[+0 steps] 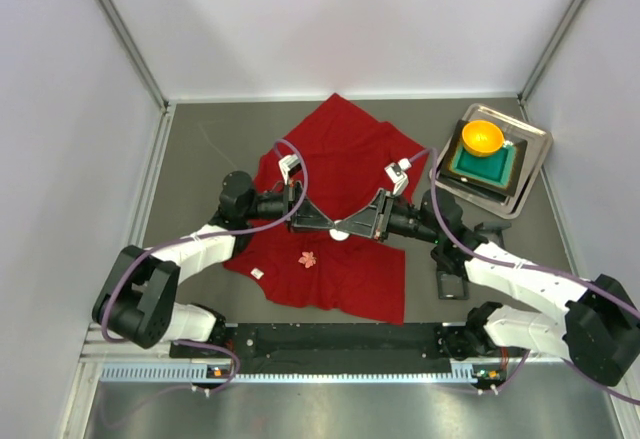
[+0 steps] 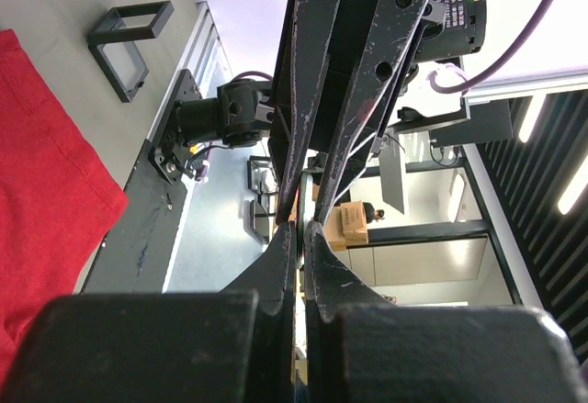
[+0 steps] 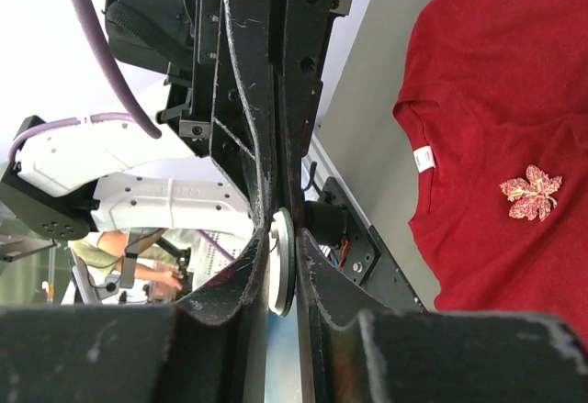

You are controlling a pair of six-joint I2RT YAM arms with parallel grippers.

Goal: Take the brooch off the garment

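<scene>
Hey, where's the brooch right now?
In the top view the brooch lies on the garment, just below where the left pincer and right pincer meet, right of the white tag.

Grey table [image 1: 200, 149] bearing the red garment [image 1: 345, 159], a metal tray [image 1: 535, 149] at far right, and a small black frame [image 1: 450, 284].

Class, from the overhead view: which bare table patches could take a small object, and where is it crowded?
Bare: the grey table left of the garment, up to the side rail, and the far strip along the back wall. Crowded: the tray corner, and mid-garment, where left gripper meets right gripper, pinching a white disc, beside the brooch.
</scene>
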